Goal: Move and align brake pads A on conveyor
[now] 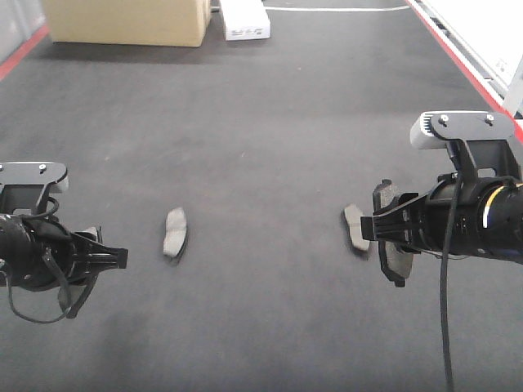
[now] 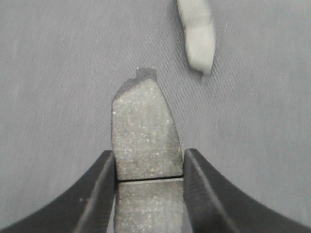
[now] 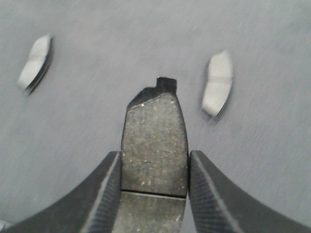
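Brake pads A lie on the dark conveyor (image 1: 270,122). In the left wrist view my left gripper (image 2: 148,155) is shut on one dark speckled pad (image 2: 145,126), its groove level with the fingertips. My right gripper (image 3: 154,155) is likewise shut on a second pad (image 3: 154,136). In the front view the left gripper (image 1: 110,260) hangs low at the left, its pad mostly hidden. The right gripper (image 1: 384,233) holds its pad (image 1: 391,245) on edge. One loose pad (image 1: 174,233) lies right of the left gripper. Another loose pad (image 1: 355,227) lies just left of the right gripper.
A cardboard box (image 1: 122,20) and a white box (image 1: 245,20) stand at the belt's far end. Red edge strips run along the right side (image 1: 458,57) and the far left (image 1: 20,53). A white surface lies beyond the right strip.
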Motion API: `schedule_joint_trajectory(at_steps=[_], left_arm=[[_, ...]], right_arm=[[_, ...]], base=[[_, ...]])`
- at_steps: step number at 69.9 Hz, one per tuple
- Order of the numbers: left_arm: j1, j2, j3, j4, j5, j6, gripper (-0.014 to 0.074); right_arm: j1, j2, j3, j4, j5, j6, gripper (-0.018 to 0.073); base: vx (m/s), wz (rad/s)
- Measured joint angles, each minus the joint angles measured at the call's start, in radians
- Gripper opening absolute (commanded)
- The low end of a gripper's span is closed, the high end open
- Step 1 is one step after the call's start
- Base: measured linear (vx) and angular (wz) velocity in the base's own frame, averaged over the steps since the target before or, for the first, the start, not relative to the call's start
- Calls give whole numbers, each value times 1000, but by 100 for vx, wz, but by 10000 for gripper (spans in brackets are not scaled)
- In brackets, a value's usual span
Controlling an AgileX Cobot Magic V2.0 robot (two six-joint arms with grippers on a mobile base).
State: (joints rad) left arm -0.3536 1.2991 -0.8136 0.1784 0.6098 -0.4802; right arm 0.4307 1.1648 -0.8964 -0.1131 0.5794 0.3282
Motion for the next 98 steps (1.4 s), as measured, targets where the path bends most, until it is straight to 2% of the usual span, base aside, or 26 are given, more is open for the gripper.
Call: schedule_joint_trajectory(at_steps=[34,98], left_arm=[[0,0,0,0,0,0,57],[0,0,0,0,0,0,57]], right_arm=[[0,0,0,0,0,0,94],[0,0,0,0,0,0,94]], base=[[14,-3],[1,-1]])
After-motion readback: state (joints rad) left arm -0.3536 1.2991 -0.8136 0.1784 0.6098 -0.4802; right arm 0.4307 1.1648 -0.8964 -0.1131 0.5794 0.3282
